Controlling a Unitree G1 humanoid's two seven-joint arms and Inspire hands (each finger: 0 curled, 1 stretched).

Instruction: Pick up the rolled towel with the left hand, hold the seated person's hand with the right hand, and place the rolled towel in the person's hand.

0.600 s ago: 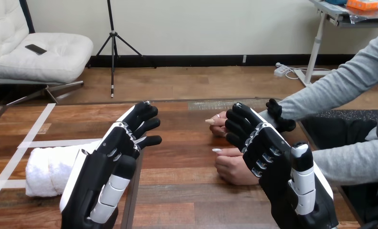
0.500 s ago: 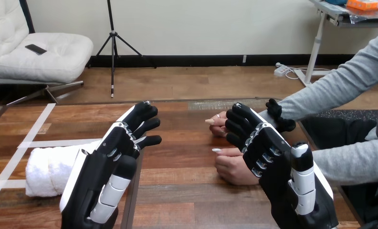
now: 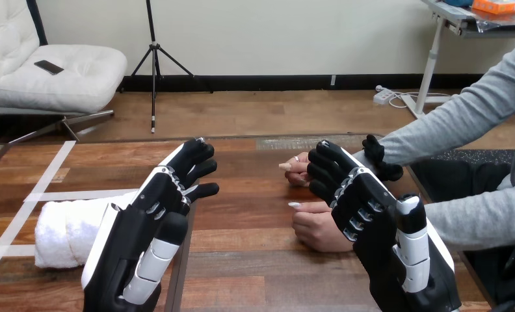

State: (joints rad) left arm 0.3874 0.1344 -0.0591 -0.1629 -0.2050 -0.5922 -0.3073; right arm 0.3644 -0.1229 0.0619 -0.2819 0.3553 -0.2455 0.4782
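Nothing's moved vs. half a sec ago: black-and-white left hand (image 3: 144, 234) still hangs over the brown wooden table (image 3: 242, 260), fingers loosely spread, empty. Rolled white terry towel (image 3: 63, 231) lies on table just left of it, partly hidden. Right hand (image 3: 372, 221), fingers relaxed, gripping nothing, overlaps the person's hands (image 3: 316, 231) resting at table's right; contact: can't tell.
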